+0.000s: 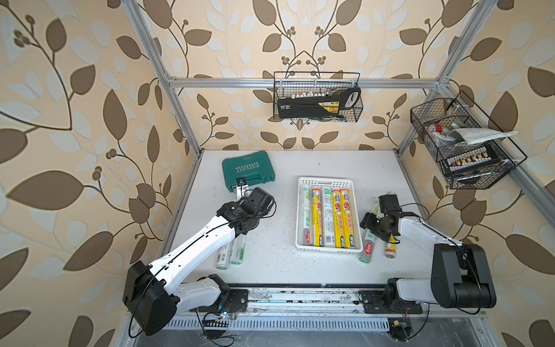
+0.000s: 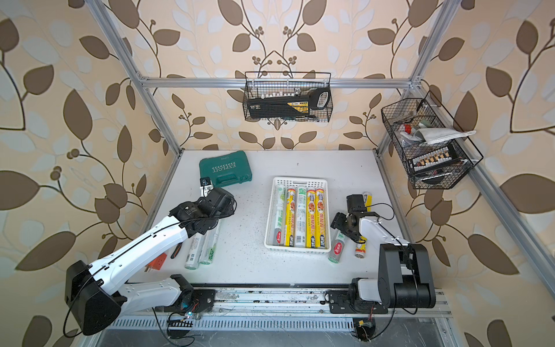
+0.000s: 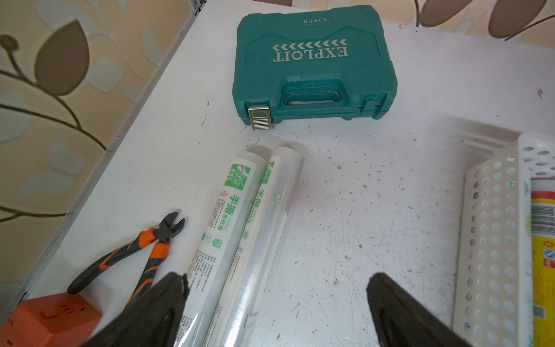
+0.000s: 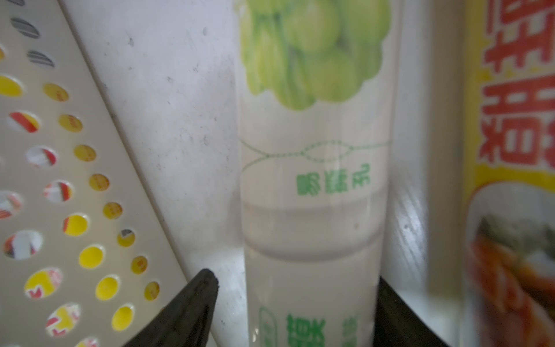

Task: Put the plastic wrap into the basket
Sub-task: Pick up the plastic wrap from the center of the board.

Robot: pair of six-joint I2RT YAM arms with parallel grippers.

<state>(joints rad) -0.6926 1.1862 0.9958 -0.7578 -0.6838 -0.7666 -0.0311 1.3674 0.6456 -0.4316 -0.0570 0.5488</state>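
Right hand (image 4: 294,282) straddles a silvery-white roll (image 4: 312,186) of plastic wrap that lies on the counter (image 4: 168,105): its fingers stand partly open on either side, one with a visible gap to the roll, the other at the roll's edge, so no firm grip shows. That roll lies just outside the basket (image 1: 329,180), along its right wall, with a yellow roll (image 4: 510,120) just beside it on the far side from the basket. Inside the basket five rolls (image 1: 327,216) lie side by side lengthwise, two silvery-white and three yellow. Left hand (image 3: 279,288) is spread wide and holds nothing; under it, nearer one finger, a pair of silvery-white rolls (image 3: 228,228) lie touching each other on the counter, apart from the basket's left wall. Orange-handled cutters (image 3: 141,252) and an orange socket block (image 3: 51,318) lie beside that pair, and a green tool case (image 3: 312,63) lies beyond the rolls' ends.
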